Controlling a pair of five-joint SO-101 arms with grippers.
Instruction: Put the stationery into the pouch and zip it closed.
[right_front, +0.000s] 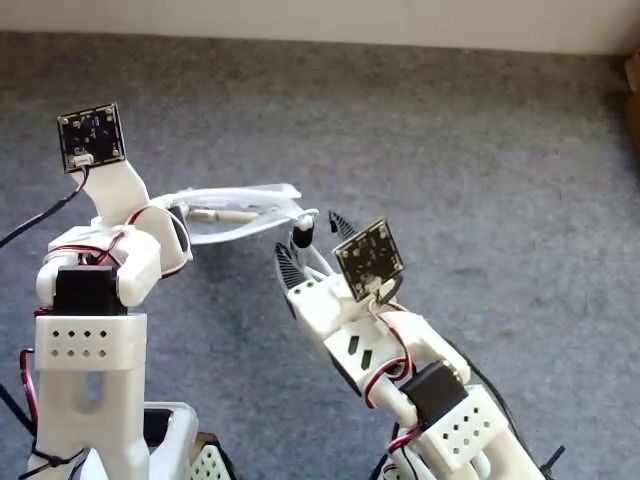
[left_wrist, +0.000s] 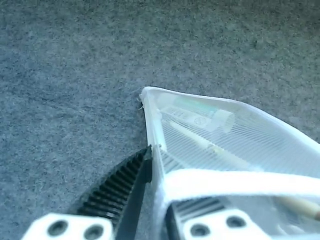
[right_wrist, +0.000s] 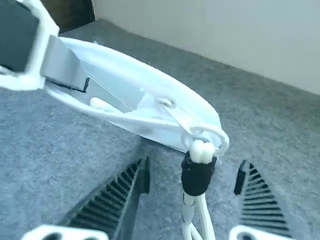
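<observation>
Running crosswise, the pouch (right_front: 240, 214) points from left pincer (left_wrist: 156, 164) toward right pincer (right_wrist: 194, 168).

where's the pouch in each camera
High view: pouch between the two arms, near centre.
Left wrist view: pouch stretches away from the left gripper, which clamps its end.
Right wrist view: pouch ahead of the right gripper.
Shared landmark: the left gripper on its end.

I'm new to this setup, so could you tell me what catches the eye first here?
The translucent pouch stands out, held over the grey carpet by the left gripper, shut on one end, with stationery visible inside. At its other end the right gripper stands open around the black-beaded pull cord.
</observation>
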